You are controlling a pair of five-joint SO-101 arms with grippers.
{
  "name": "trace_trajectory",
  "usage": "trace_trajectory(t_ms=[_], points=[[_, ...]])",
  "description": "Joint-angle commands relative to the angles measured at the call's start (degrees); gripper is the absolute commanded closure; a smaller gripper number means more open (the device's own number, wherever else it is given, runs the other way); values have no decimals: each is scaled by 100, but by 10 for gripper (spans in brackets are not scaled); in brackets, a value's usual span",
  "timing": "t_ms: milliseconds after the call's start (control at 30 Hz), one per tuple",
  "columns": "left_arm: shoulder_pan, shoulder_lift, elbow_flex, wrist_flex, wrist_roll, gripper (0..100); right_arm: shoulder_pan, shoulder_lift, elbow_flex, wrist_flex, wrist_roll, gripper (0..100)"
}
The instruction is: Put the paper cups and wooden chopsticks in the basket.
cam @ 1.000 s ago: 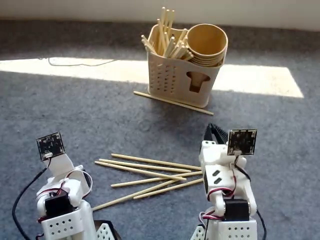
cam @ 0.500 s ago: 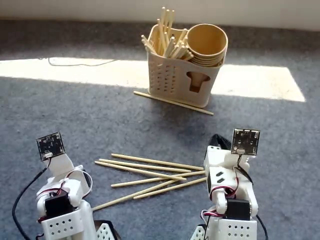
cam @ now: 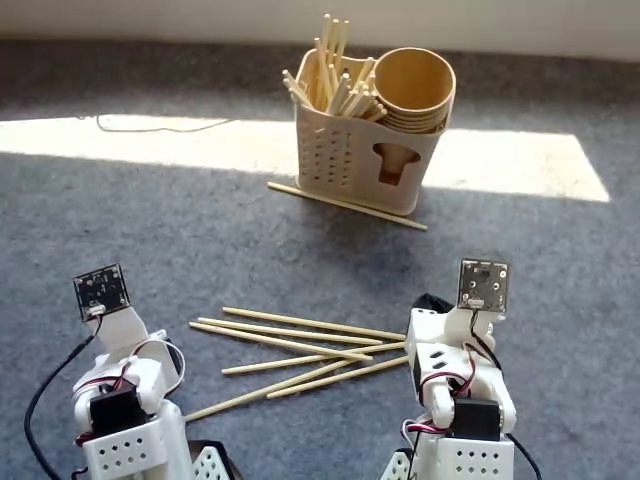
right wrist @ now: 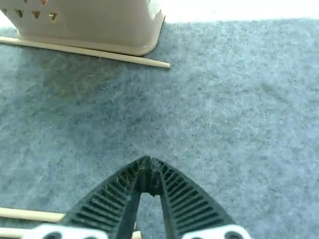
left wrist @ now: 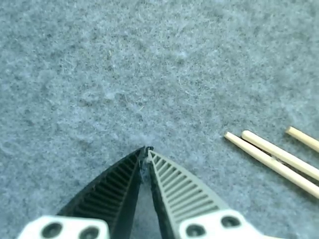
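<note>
A cream basket (cam: pixel 352 160) stands on the grey carpet at the far middle, holding stacked paper cups (cam: pixel 414 88) and several wooden chopsticks (cam: pixel 330 70). One chopstick (cam: pixel 345 205) lies along the basket's front foot, also seen as the chopstick (right wrist: pixel 84 52) below the basket (right wrist: pixel 84 22). Several chopsticks (cam: pixel 300 350) lie scattered between the two arms. My left gripper (left wrist: pixel 147 149) is shut over bare carpet, with chopstick ends (left wrist: pixel 271 158) lying off to its side. My right gripper (right wrist: pixel 146 162) is shut with nothing in it, just off the near ends of the scattered chopsticks (right wrist: pixel 30 215).
A bright strip of sunlight (cam: pixel 150 135) crosses the carpet behind and beside the basket. A thin cable (cam: pixel 140 126) lies at the far left. Open carpet surrounds the basket on both sides.
The right arm has drawn back toward its base, its gripper now tucked under the wrist camera. The left arm, basket and chopsticks have not moved.
</note>
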Motion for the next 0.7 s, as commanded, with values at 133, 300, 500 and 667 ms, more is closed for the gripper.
trace_trajectory(t_ms=[133, 300, 500, 667], points=[[75, -13, -1174, -26, -220, 989, 75, -66, 646, 22, 62, 990], [338, -13, -1754, -53, -2497, 989, 75, -66, 646, 22, 62, 990], [848, 40, -2264, -167, -3385, 989, 75, -66, 646, 22, 62, 990], [1437, 75, -2712, -62, -3411, 987, 110, -66, 646, 22, 62, 990]])
